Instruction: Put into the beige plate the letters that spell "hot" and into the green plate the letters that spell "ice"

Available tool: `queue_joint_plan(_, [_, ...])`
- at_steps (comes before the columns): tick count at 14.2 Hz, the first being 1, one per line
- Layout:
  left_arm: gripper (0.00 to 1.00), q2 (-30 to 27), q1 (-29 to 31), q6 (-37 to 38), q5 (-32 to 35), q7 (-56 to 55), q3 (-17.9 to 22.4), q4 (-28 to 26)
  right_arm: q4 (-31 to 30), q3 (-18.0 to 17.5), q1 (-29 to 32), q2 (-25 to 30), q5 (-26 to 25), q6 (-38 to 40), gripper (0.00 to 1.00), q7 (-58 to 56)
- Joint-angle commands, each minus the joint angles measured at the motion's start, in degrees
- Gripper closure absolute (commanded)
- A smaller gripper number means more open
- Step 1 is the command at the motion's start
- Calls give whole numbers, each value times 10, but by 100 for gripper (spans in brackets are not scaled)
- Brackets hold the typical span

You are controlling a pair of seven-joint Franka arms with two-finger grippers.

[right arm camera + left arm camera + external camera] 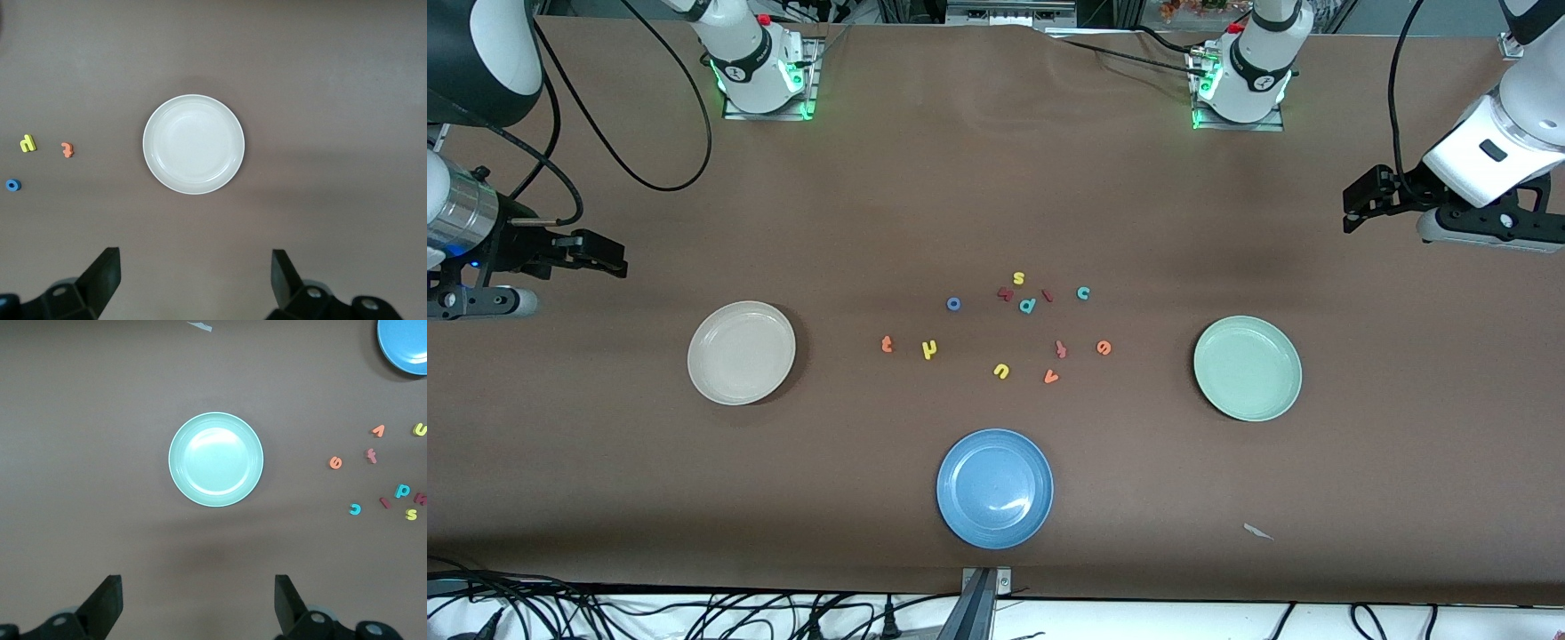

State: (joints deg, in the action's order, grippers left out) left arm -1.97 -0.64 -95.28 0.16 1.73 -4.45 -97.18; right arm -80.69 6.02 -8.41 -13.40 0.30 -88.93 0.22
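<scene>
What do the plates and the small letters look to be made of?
Green plate, beige plate and blue plate: probably hard plastic or melamine, smooth semi-gloss, with soft light glints. Letters, such as the teal c: likely foam, matte, no shine.

Both our arms wait, raised at the table's two ends.
Our left gripper (1353,209) hangs high over the left arm's end, jaws spread wide and holding nothing; our right gripper (609,258) hangs likewise over the right arm's end, fingers (103,277) wide apart, empty.
</scene>
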Motion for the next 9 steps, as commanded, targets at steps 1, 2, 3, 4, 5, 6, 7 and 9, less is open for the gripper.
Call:
queue_joint_plan(1, [0,-5,3,15,-9,12,0,9,-8,1,-3,8,2,-1,0,9])
queue_joint_plan(2, [0,-5,3,17,-9,12,0,9,-9,1,-3,8,2,-2,0,8])
queue_joint_plan(3, [0,-5,2,17,-9,12,0,9,-8,1,-3,8,2,-2,0,8])
queue_joint_plan(4, [0,-5,2,18,-9,12,0,9,-9,1,-3,8,2,-2,0,8])
queue_joint_plan(5, [0,-5,2,19,-9,13,0,9,-9,1,-3,8,2,-2,0,8])
queue_joint_plan(6, [0,-5,3,22,-9,13,0,10,-9,1,-3,8,2,-2,0,8])
queue_joint_plan(7, [0,-5,3,26,-9,13,0,13,-10,1,-3,8,2,-2,0,9])
queue_joint_plan(9, [0,-5,1,33,-9,12,-2,16,-9,1,-4,9,2,-2,0,9])
